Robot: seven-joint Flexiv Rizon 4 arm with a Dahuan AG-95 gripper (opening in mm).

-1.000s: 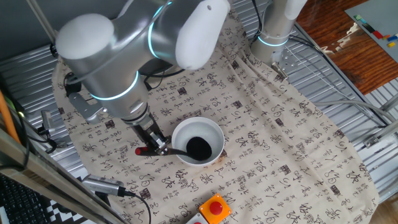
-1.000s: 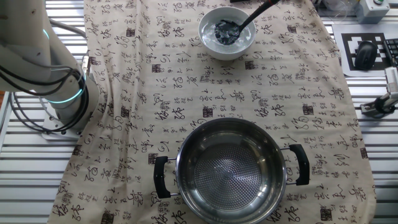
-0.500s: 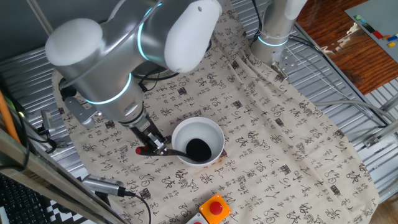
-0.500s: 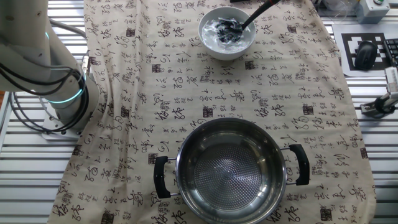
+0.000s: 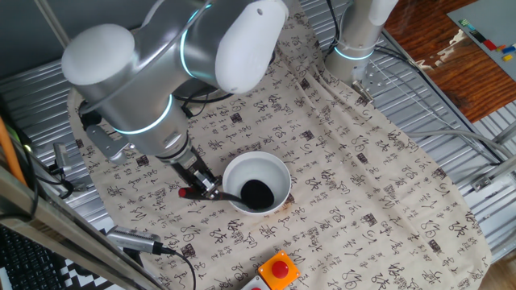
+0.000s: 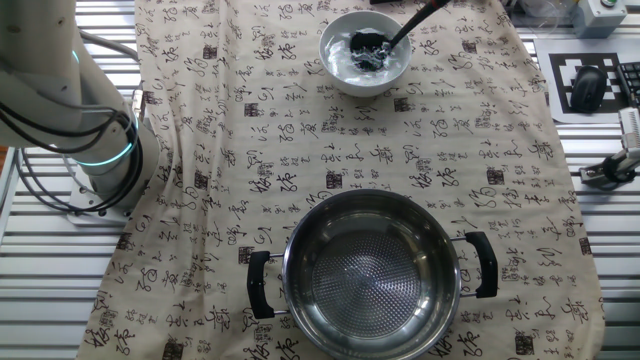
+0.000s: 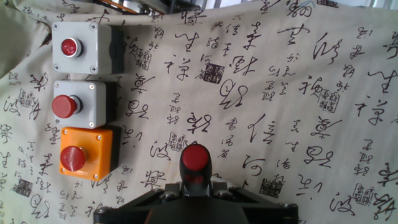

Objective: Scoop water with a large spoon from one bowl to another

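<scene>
1 claw (image 5: 211, 192) clamped on 1 ladle (image 5: 256, 193), cup in 1 white bowl (image 5: 278, 174); 1 steel bowl (image 6: 372, 270); 3 button boxes (image 7: 79, 100).

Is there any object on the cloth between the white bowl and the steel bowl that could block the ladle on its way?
Nothing visible does. The ladle, held by the hand, sits with its cup in the white bowl. Between that and the steel bowl lies only bare cloth. The button boxes stand off to the side.
</scene>
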